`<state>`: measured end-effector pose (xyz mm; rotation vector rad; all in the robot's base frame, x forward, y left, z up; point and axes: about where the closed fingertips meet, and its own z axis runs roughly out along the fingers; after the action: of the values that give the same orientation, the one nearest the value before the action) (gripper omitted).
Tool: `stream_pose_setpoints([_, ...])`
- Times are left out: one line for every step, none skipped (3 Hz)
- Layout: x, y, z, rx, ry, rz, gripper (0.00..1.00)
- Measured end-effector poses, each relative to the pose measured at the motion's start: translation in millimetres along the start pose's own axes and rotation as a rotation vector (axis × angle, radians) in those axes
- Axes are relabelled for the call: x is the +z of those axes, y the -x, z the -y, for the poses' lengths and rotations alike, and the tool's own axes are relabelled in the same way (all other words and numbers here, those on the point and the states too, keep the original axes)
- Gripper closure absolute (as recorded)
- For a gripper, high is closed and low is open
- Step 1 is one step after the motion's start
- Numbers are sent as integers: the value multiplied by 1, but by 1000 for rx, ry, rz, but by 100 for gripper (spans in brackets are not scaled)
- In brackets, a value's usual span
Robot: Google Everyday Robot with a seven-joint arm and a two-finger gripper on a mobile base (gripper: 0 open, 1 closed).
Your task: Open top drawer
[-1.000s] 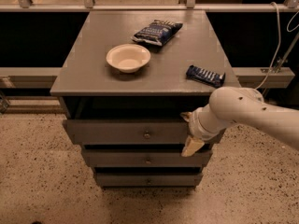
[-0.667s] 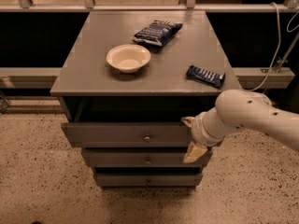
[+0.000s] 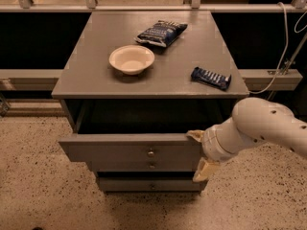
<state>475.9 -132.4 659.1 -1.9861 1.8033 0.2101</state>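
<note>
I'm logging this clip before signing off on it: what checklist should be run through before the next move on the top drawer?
1. top drawer pulled out: ok, its front stands forward of the cabinet top, with a dark gap behind it.
2. tool at the drawer: ok, at the right end of the drawer front, away from the knob.
3. Tool's hold on the drawer front: cannot tell, though the jaws are open.
4. Inside of the drawer: cannot tell, it lies in shadow.
5. Things on top apart from the arm: ok, the bowl, snack bag and wrapped bar all lie on the cabinet top, none touching the arm.
</note>
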Motion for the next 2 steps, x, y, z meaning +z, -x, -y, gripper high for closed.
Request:
stream_pose_setpoints([-15,6,-18,-12,8,11,18])
stream_pose_setpoints([-34,12,-27,-21,-3,14,19])
